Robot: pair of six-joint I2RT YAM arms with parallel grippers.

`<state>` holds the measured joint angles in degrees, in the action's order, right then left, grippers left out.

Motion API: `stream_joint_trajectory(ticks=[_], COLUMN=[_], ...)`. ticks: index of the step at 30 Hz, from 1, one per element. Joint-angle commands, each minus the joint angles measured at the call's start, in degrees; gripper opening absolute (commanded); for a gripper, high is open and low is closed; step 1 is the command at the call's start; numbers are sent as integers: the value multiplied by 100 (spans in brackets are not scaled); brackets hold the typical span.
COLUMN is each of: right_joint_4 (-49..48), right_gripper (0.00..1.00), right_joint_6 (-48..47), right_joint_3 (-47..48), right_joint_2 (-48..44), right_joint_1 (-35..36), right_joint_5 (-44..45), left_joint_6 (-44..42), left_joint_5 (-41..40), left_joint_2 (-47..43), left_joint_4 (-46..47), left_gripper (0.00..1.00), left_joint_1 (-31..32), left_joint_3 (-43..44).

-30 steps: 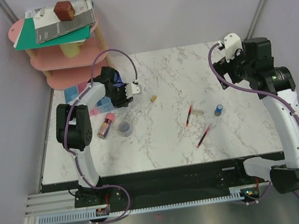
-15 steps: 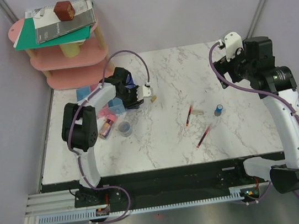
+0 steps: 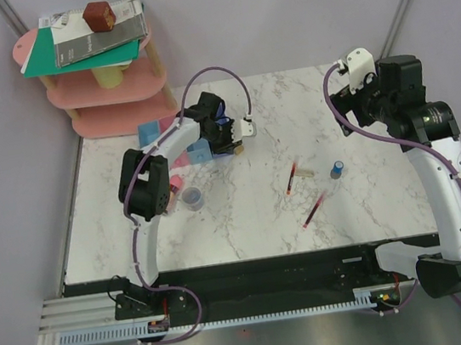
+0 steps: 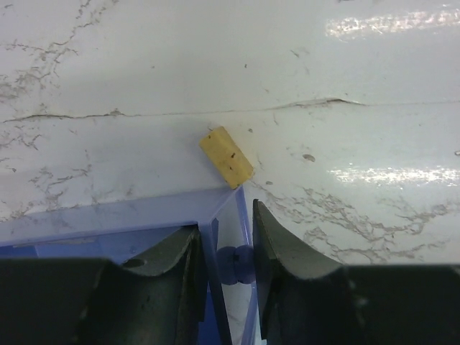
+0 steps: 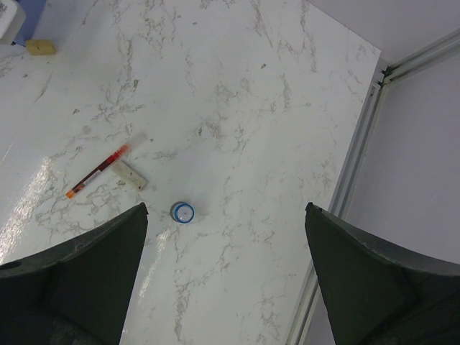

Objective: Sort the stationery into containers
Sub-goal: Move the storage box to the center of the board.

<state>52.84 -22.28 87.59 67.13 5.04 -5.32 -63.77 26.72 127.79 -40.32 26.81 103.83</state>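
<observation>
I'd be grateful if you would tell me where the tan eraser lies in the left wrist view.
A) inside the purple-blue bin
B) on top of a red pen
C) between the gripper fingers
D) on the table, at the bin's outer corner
D: the tan eraser lies on the marble table, right at the outer corner of the purple-blue bin, ahead of the left gripper.

Left end effector [image 4: 224, 237] has dragged the joined bins [image 3: 199, 151] rightward across the bench [image 3: 290, 104], reaching the tan eraser [image 4: 226, 167].

Left arm [image 3: 166, 143] at bins [image 3: 149, 131], red pens [image 3: 291, 179] apart
</observation>
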Motion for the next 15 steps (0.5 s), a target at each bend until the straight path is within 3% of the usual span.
stream_joint_trajectory(ticks=[1,15], right_joint_4=[16,-11], right_gripper=[98,98], right_joint_6=[40,75], right_joint_3=[170,65], right_joint_2=[-78,-95], right_joint_1=[15,15], right_joint_5=[-57,-48], left_joint_6=[57,198], left_joint_5=[-360,-827], left_joint_2=[457,1082], left_joint_4=[305,621], left_gripper=[35,32], left_joint_1=[-9,53], left_joint_3=[418,1104])
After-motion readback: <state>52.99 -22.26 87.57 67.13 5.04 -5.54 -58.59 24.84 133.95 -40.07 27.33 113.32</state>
